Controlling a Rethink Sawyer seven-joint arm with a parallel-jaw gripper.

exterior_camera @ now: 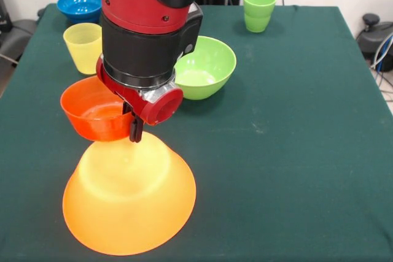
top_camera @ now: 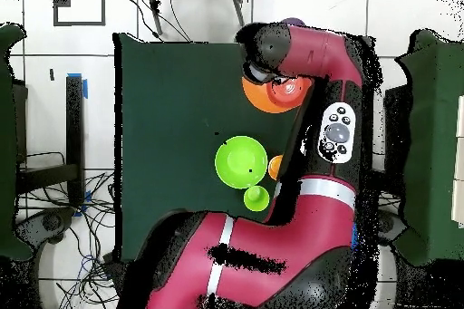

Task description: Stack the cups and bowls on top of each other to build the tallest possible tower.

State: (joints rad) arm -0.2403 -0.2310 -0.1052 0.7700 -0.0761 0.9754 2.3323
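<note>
A very large translucent orange plastic bowl (exterior_camera: 129, 204) sits upside down on the dark green tablecloth (exterior_camera: 295, 151), its flat base uppermost. The red and black arm's gripper (exterior_camera: 136, 128) is clamped on the rim of a small glossy orange-red plastic bowl (exterior_camera: 95, 110), held upright just above and behind the big bowl's base. The pinch on one rim edge looks thin, so the smooth bowl could tilt, slip, or land off-centre and slide down the sloping wall. Behind the big bowl stand a round lime green bowl (exterior_camera: 206, 67), a tapered yellow cup (exterior_camera: 83, 47), a blue bowl (exterior_camera: 80, 5) and two nested green cups (exterior_camera: 258, 10).
</note>
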